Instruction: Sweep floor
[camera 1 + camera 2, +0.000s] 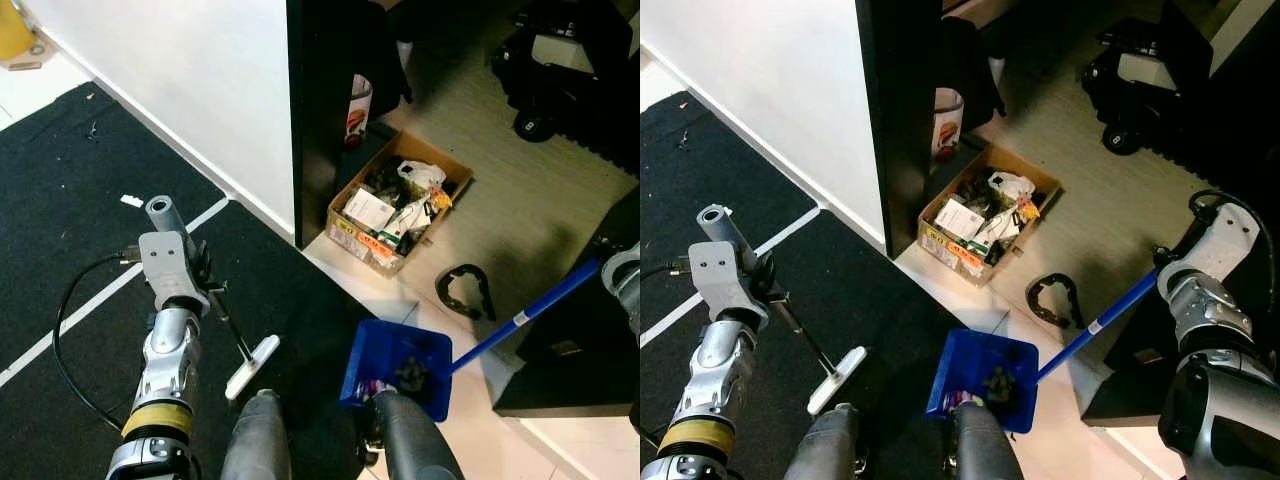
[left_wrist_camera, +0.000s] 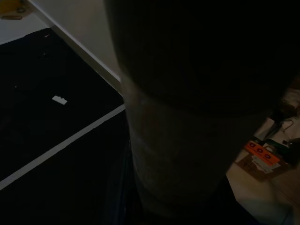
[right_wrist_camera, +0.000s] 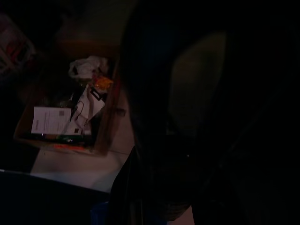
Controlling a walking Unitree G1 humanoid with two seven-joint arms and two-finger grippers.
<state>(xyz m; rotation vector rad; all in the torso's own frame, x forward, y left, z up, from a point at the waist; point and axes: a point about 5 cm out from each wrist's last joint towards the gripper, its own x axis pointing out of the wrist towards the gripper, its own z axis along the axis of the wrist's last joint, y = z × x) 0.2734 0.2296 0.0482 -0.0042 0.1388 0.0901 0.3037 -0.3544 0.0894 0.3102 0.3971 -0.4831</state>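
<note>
Blue dustpan holds debris, just right of the broom head over black mat; right gripper holds the dustpan, left the broom.

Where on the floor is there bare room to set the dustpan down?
Bare floor lies between the cardboard box and the black ring, toward the wheeled machine. The black mat by the white wall is mostly bare too. It is crowded around the blue dustpan, near the robot's legs and the box.
</note>
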